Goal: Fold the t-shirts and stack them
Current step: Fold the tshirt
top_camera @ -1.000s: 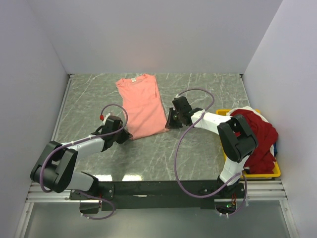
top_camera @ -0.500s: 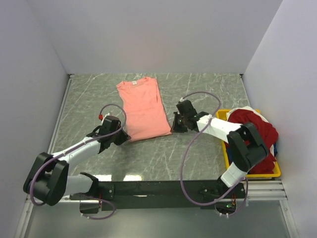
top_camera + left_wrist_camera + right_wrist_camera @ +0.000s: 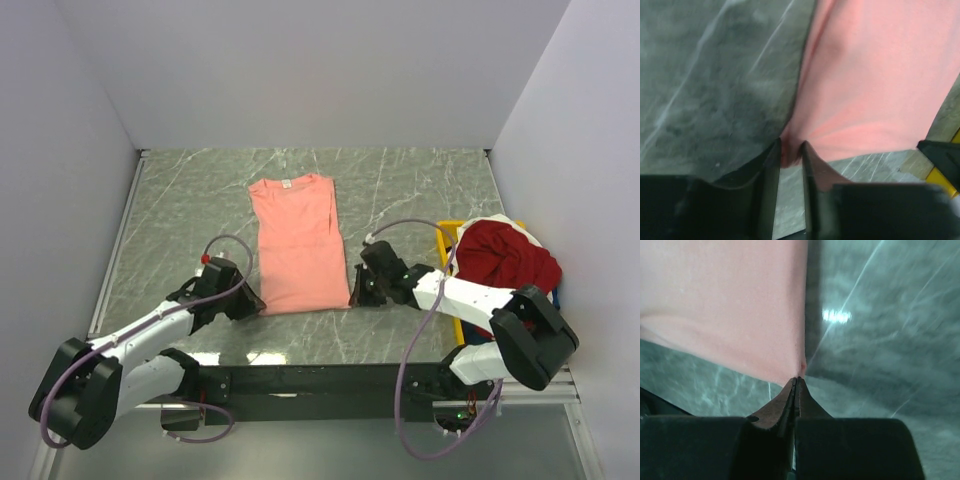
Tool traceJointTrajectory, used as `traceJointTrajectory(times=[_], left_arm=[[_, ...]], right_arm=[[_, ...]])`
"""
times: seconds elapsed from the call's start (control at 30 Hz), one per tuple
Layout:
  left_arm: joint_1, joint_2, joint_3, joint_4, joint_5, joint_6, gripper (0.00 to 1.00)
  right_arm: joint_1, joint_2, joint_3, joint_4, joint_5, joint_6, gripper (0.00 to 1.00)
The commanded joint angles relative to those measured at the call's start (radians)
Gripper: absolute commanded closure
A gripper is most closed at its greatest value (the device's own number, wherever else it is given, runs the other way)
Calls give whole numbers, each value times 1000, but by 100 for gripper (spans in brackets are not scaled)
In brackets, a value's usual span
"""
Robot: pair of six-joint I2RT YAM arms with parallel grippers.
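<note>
The salmon-pink t-shirt [image 3: 296, 240] lies flat on the marble table, folded into a long strip with its collar at the far end. My left gripper [image 3: 254, 303] is slightly open at its near-left corner, and pink cloth is bunched between the jaws in the left wrist view [image 3: 790, 150]. My right gripper [image 3: 356, 296] is shut on the near-right corner; the corner tip sits in the closed jaws in the right wrist view [image 3: 798, 377]. The deep red t-shirt [image 3: 505, 255] is heaped at the right, with bits of white and dark blue beside it.
A yellow plastic bin [image 3: 448, 232] at the right edge holds the red heap. Grey walls close the table on the left, back and right. Purple cables loop off both arms. The metal frame rail [image 3: 320, 372] runs along the near edge.
Both grippers have drawn the pink t-shirt toward the near edge and a little to the right. The shirt now lies straighter. The red heap has not moved.
</note>
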Motion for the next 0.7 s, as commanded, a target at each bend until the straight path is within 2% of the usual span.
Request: traceJointTrajectory(times=[0.0, 0.07, 0.1, 0.2, 0.27, 0.33, 0.4, 0.47, 0.5, 0.57, 0.67], left_arm=[[-22, -47, -31, -31, 9, -15, 69], [-27, -81, -29, -59, 12, -10, 56], [-27, -96, -23, -79, 8, -7, 54], [-27, -156, 30, -152, -12, 2, 53], [-25, -176, 98, -184, -32, 13, 54], [-25, -163, 147, -201, -69, 22, 59], [-19, -126, 213, -168, -74, 42, 65], [-10, -34, 279, -137, -63, 53, 77], [-7, 1, 299, -116, -63, 54, 80], [1, 110, 348, -44, -29, 53, 90], [8, 251, 420, 18, -17, 50, 98]], right_arm=[[49, -47, -41, -12, 68, 45, 100], [51, -59, -60, -17, 82, 53, 100], [52, -64, -64, -26, 88, 54, 100], [52, -96, -72, -59, 115, 51, 92], [52, -131, -58, -89, 125, 48, 81], [54, -160, -29, -133, 158, 41, 68], [52, -193, 3, -158, 178, 31, 63], [49, -181, 77, -167, 198, 12, 62], [46, -164, 107, -170, 203, -1, 62], [22, -89, 205, -164, 195, -31, 62], [-23, 39, 331, -138, 163, -76, 63]])
